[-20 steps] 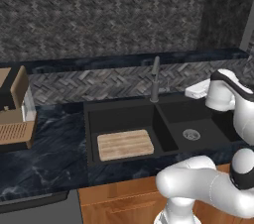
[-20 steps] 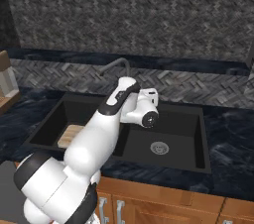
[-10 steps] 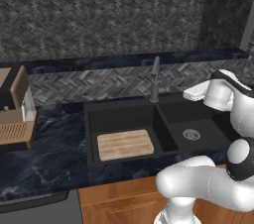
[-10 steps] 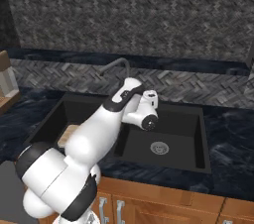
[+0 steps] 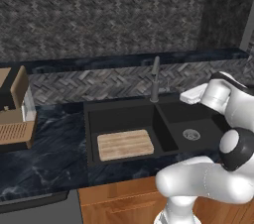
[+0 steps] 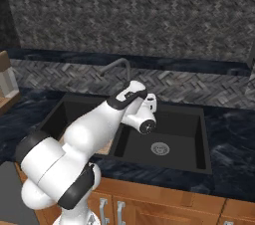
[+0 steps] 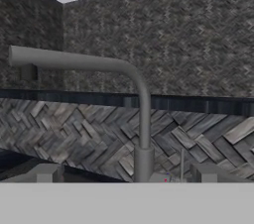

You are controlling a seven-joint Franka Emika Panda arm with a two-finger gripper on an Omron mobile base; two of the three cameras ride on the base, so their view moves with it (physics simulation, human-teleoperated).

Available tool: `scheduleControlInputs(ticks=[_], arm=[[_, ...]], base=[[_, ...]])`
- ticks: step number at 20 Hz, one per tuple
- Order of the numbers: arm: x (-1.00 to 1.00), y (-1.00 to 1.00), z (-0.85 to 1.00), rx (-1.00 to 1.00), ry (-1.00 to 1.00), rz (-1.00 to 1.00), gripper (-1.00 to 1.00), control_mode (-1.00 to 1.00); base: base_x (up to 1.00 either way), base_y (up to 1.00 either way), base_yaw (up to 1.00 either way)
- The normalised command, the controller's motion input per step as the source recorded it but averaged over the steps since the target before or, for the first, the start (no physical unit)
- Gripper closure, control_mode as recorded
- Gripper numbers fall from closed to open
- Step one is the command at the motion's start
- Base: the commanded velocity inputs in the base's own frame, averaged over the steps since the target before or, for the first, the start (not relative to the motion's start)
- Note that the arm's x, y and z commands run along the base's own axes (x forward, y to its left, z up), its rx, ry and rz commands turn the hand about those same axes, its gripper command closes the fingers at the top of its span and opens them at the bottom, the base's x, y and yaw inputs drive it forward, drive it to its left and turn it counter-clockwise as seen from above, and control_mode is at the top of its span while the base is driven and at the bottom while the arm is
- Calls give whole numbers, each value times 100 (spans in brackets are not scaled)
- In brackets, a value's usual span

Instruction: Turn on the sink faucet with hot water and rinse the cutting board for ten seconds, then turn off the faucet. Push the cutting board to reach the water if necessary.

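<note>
The sink faucet stands upright behind the divider of the black double sink; no water runs from it. In the left basin the tan cutting board lies flat. Just right of the faucet, over the right basin, my gripper hovers and points at it. In the hand view the faucet rises straight ahead with its spout reaching left. My gripper is open there, fingertips set wide with nothing between them. From the right base view the gripper sits below the faucet, and my arm hides most of the board.
A brown-and-tan appliance with a slatted tray stands on the dark counter at far left. A round silver drain lies in the right basin. A herringbone backsplash and a dark ledge run behind the sink.
The elbow has shifted a little and the hand has edged slightly by the faucet. The jaws stay open, and board and faucet have not moved.
</note>
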Motion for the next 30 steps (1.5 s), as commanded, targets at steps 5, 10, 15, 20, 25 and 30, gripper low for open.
scheduleControlInputs(ticks=[5, 10, 15, 20, 25, 30], arm=[[6, 12, -1, 0, 0, -2, -100, -100], [16, 3, 0, 0, 0, -1, -100, -100], [14, 0, 0, 0, 0, -2, -100, -100], [1, 0, 0, 0, 0, 0, -100, -100], [0, 0, 0, 0, 0, 0, -100, -100], [0, 0, 0, 0, 0, 0, -100, -100]], base=[[0, 0, 0], [0, 0, 0], [0, 0, 0], [0, 0, 0], [0, 0, 0], [0, 0, 0]])
